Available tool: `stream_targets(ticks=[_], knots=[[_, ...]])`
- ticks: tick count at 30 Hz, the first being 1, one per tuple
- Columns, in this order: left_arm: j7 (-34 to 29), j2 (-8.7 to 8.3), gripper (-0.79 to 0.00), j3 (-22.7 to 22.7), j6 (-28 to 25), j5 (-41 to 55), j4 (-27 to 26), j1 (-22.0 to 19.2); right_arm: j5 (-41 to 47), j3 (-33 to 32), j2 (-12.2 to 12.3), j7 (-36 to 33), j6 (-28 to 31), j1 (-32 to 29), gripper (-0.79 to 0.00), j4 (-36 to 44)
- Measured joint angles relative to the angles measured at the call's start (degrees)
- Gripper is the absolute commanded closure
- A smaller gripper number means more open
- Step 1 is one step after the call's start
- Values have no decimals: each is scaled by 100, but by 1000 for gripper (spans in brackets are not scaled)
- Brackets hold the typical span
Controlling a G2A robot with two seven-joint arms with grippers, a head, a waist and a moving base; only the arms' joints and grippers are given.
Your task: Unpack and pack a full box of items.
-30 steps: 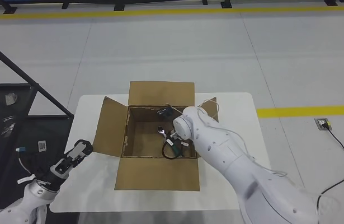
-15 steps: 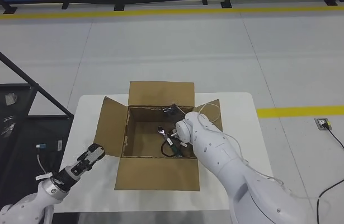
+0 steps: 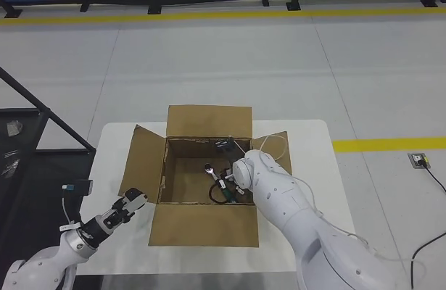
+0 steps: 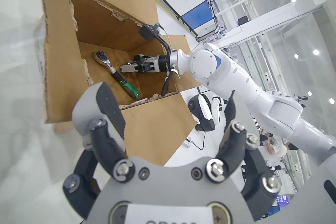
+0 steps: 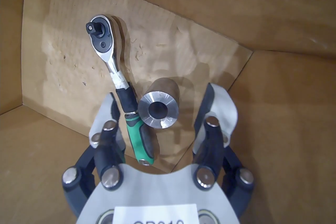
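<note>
Top view: we see the cardboard box [image 3: 204, 225] open on the white table [image 3: 310, 145], flaps folded out, w/ the right arm reaching down into its right half. Inside we count 2 items. One is a ratchet wrench [image 5: 115, 78] w/ a green grip, flat on the box floor, head toward the far side. The other is a steel socket [image 5: 158, 109] just beside that grip, its bored end facing the wrist camera. Both sit in the right part of the floor, nr the near wall.

We judge the unpack half not yet done, since these 2 are in the box. Whether the box ever held more, we can't tell. The repack is prob. all left to do. The step in hand looks like taking the socket out.

Right pincer [image 5: 160, 97]: jaws wide open, holding nothing. In the right wrist view the socket lies btw. the two fingers w/ a gap on each side, and the ratchet grip runs close by one finger. Whether the tips are down at socket level or above it, we can't tell. The left wrist view shows this pincer low inside the box, close over the floor, nr the ratchet.

Left pincer [image 4: 168, 101]: also wide open, empty, touching nothing. It hangs over the table's near-left part, just outside the box's left flap, pointing toward the box.
</note>
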State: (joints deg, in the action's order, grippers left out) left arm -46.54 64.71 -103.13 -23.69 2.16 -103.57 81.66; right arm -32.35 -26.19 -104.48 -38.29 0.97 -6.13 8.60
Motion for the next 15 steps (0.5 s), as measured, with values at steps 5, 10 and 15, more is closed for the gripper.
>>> stream_targets(ticks=[5, 10, 15], knots=[[1, 0, -785, 0, 1, 0, 0, 0, -1, -1, 0, 1, -1, 0, 0, 1], [26, -21, -785, -71, -30, 28, 31, 64, 126, -109, 15, 245, 174, 54, 0, 73], [15, -50, -785, -41, -15, 51, 90, 12, 228, -230, 54, 278, 693, 231, 0, 170]])
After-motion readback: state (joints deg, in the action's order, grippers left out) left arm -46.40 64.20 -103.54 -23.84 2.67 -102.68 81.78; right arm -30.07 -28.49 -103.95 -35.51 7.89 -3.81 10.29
